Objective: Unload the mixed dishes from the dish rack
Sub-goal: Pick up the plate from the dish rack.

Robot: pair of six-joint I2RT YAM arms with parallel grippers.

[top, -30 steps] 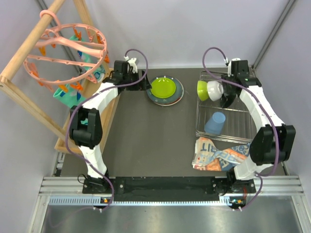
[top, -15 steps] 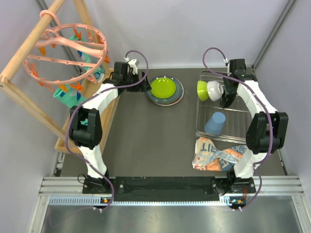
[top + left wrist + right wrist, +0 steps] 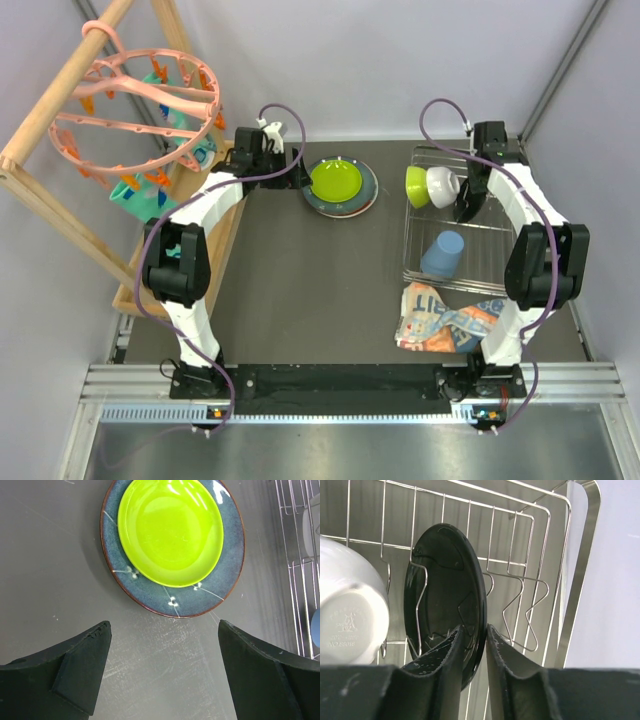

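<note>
- Black plate (image 3: 445, 595): glossy, round, standing on edge in the wire slots at the far end of the dish rack (image 3: 482, 250), right side of the top view.
- Right gripper (image 3: 475, 627): fingers pinched together on the black plate's upper rim, one on each face.
- Also in the rack: lime-green bowl (image 3: 416, 186) and white bowl (image 3: 443, 184) tipped on their sides and touching each other, the white one just left of the black plate. A light blue cup (image 3: 443, 253) lies lower in the rack, well apart from them.
- Already out: lime-green plate (image 3: 170, 530) stacked on the teal plate (image 3: 222, 575), on the table left of the rack.
- Left gripper (image 3: 164, 625): fingers spread wide, holding nothing, just short of the plate stack.
- Only the right wrist view shows the pinch, plus an embossed stamp on the white bowl's base.
- Only the left wrist view clearly shows the teal plate's reddish-brown rim and its white sprig marks.
- Only the top view shows the whole layout: a printed packet (image 3: 450, 318) touching the rack's lower edge, and a wooden frame with a pink clip ring (image 3: 50, 100) at upper left.
- Surface: dark grey table (image 3: 300, 290), scuffed. Pale grey walls, aluminium rail (image 3: 340, 385) along the bottom.
</note>
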